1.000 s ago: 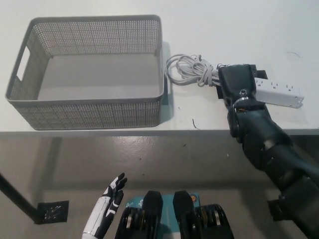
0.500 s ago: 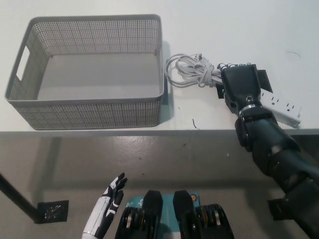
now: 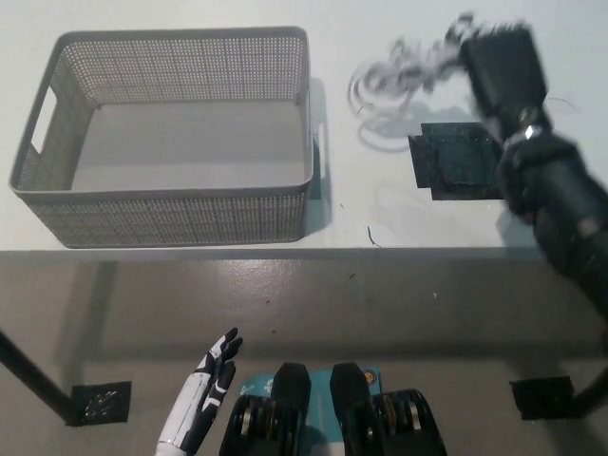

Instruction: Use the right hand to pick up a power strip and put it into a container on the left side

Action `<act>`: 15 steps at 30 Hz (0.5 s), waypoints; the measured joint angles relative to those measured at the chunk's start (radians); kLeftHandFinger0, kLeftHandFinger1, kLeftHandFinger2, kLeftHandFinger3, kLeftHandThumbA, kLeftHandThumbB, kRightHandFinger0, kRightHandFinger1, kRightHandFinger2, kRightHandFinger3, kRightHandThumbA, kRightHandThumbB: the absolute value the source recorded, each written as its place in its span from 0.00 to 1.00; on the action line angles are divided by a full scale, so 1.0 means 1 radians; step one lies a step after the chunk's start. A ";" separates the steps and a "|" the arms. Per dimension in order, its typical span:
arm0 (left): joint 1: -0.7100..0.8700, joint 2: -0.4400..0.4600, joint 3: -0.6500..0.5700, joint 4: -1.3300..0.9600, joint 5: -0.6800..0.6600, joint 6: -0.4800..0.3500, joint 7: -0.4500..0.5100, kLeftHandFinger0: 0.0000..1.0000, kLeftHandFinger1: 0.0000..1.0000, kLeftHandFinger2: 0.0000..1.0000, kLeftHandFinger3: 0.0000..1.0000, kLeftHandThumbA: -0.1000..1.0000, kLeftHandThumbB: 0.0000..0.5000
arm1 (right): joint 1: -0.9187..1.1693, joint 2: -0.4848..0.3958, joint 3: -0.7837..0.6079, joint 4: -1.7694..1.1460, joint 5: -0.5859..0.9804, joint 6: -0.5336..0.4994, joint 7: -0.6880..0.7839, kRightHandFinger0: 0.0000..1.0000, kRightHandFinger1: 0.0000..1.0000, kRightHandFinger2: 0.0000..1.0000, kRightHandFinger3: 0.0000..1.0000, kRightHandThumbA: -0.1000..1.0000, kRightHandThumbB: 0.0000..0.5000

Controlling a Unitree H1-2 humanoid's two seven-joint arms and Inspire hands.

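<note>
The black right robot hand (image 3: 499, 59) is hanging above the far right of the white counter (image 3: 399, 214), blurred by motion. The power strip's white cord (image 3: 394, 81) is dangling in loose loops just left of it, clear of the surface and casting a shadow. The strip's body is hidden behind the hand, so the grip appears clamped on it, though the fingers themselves are too blurred to read. A black patch (image 3: 456, 161) is lying on the counter below. The grey mesh container (image 3: 171, 214) is sitting empty well to the left. The white left robot hand (image 3: 204, 394) is resting low, below the counter edge, fingers apart. The risk from here: the trailing cord could snag the container's near rim, or drape outside it and drag the strip back out.
</note>
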 measured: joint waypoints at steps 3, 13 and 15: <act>-0.004 0.000 0.000 0.000 0.000 0.000 0.000 1.00 1.00 1.00 1.00 1.00 0.16 | -0.047 -0.031 -0.002 -0.043 -0.010 -0.013 -0.017 0.00 0.00 0.62 0.38 0.00 0.56; -0.016 0.004 0.000 0.001 0.000 0.000 0.000 1.00 1.00 1.00 1.00 1.00 0.14 | -0.179 -0.045 -0.001 -0.095 -0.032 -0.047 -0.050 0.00 0.00 0.62 0.22 0.00 0.45; -0.018 0.005 0.000 0.002 0.001 -0.001 0.000 1.00 1.00 1.00 1.00 1.00 0.13 | -0.198 -0.038 0.000 -0.098 -0.034 -0.050 -0.052 0.00 0.00 0.49 0.41 0.00 0.57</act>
